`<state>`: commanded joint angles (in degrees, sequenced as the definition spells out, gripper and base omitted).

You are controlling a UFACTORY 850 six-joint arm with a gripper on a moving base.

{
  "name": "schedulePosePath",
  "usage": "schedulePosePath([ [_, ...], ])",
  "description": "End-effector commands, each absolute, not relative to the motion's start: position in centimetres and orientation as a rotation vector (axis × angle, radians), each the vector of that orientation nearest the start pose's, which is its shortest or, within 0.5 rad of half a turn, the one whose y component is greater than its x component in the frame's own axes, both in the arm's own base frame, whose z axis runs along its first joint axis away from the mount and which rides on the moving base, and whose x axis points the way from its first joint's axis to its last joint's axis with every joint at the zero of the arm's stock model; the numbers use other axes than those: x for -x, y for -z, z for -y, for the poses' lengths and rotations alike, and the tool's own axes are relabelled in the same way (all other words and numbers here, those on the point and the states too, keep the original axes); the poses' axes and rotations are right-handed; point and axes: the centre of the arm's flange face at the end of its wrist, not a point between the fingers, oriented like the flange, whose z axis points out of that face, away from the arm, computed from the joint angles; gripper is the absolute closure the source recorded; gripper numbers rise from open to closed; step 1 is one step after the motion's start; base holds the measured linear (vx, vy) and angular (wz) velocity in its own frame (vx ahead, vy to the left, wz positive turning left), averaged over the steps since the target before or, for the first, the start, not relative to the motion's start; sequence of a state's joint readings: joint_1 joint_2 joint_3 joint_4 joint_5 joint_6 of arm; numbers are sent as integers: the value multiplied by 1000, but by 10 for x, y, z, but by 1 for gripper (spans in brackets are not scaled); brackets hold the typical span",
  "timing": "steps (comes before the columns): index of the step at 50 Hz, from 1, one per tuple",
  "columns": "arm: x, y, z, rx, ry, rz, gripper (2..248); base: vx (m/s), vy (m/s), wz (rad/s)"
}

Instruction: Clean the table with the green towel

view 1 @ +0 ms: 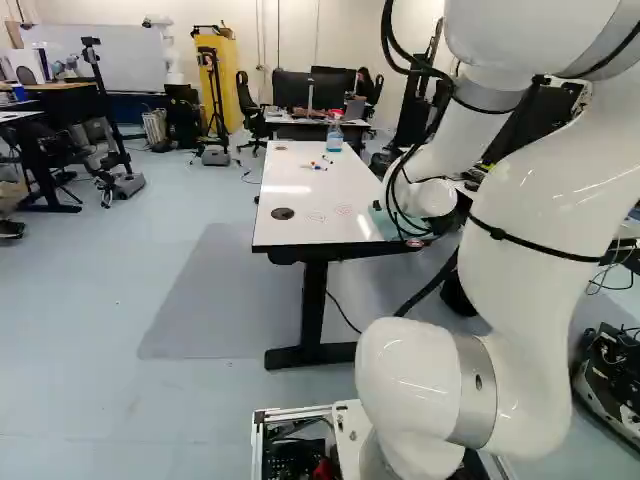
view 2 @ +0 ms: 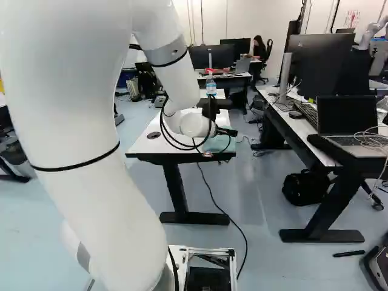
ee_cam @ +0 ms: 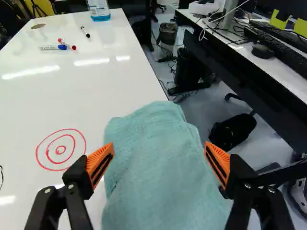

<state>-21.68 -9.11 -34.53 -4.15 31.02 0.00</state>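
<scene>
The gripper is over the table's near right part in the right base view. In the wrist view the gripper stands wide open, its orange-padded fingers on either side of the green towel. Rumpled, the towel lies at the white table's side edge and partly covers it; neither finger visibly grips it. Red concentric rings are drawn on the tabletop beside the towel. More red scribbles show in the left base view.
Markers and a bottle with blue liquid stand or lie farther along the table. A dark disc is on its near left part. A desk with monitors and a laptop runs along the right; a black bag lies under it.
</scene>
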Motion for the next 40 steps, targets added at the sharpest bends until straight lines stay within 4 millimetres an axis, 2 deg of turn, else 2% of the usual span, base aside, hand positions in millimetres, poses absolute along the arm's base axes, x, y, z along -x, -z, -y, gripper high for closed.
schedulePosePath([
  [35, -422, -376, 164, 2929, 1478, -438, 6, 0, 0, 0],
  [36, -422, -376, 164, 2929, 1478, -438, 41, 0, 0, 0],
  [40, -422, -376, 164, 2929, 1478, -438, 41, 0, 0, 0],
])
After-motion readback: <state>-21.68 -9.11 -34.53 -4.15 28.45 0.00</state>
